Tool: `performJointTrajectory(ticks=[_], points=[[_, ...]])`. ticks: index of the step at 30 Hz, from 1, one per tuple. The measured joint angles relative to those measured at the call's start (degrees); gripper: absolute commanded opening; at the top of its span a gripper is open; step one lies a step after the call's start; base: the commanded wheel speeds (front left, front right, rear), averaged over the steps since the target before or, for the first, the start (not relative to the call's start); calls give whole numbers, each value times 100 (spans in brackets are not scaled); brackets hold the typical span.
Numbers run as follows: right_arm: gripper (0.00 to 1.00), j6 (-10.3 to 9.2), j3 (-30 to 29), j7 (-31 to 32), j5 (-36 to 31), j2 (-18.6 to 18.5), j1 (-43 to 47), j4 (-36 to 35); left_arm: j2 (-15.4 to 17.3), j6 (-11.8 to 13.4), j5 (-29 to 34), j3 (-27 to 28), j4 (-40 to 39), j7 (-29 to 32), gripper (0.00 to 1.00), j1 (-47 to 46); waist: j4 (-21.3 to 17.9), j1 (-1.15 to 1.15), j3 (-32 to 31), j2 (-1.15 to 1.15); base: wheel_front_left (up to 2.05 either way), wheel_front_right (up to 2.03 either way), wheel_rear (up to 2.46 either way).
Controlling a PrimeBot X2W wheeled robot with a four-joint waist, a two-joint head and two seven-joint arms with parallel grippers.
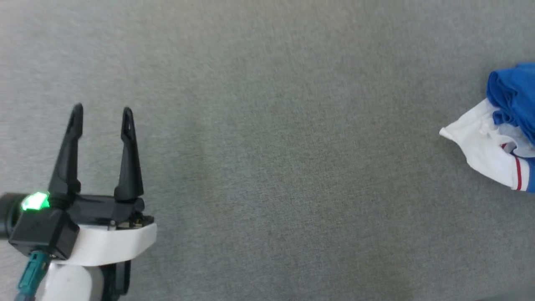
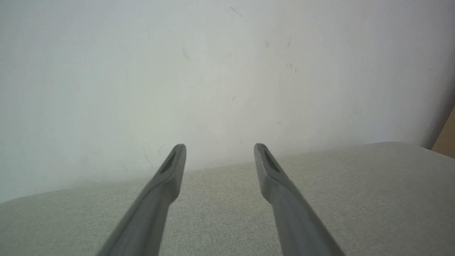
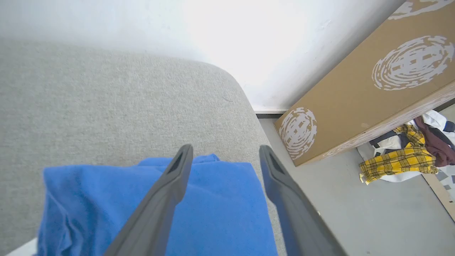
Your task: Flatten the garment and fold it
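At the far right edge of the head view, the garment point(image 1: 508, 121) lies bunched on the grey fabric-covered desk point(image 1: 267, 146), blue folds on top and a white sleeve end with a thin red stripe poking out to the left. The left gripper point(image 1: 102, 109) sits low on the left, well apart from it, its 2 fingers spread wide. From the right wrist, the right gripper point(image 3: 225, 149) hangs over the blue cloth near the desk's rounded corner, fingers spread too, pinching nothing. Past that corner, a brown cardboard box point(image 3: 355, 92) and a heap of clothes point(image 3: 401, 160), yellow check on top, on the floor.
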Motion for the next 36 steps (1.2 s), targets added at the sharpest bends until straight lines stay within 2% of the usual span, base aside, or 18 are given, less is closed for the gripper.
performJointTrajectory(ticks=[9, 13, 20, 28, 36], points=[[100, 0, 479, -243, 635, 598, 1023, -1177, -534, -59, -182, 240, 276, -5, 100, 374, 247, 0, -734, 0, 0, 0, 0], [100, 0, 639, -276, 698, 875, 1490, -1692, -573, -154, -54, 272, 349, -4, 100, 545, 360, -1, -1064, 0, 0, 0, 0], [100, 0, 794, -635, 576, 1483, 2154, -2295, -647, -157, 277, 272, 548, -5, 100, 881, 530, 0, -1628, 0, 0, 0, 0], [100, 0, 1124, -1314, 194, 1946, 2855, -2274, -865, -157, 425, 207, 987, -5, 100, 1285, 682, 0, -2150, 0, 0, 0, 0], [100, 0, 1358, -2037, -413, 2047, 3287, -1950, -1025, -168, 485, 162, 1316, -5, 100, 1631, 862, 0, -2525, 0, 0, 0, 0]])
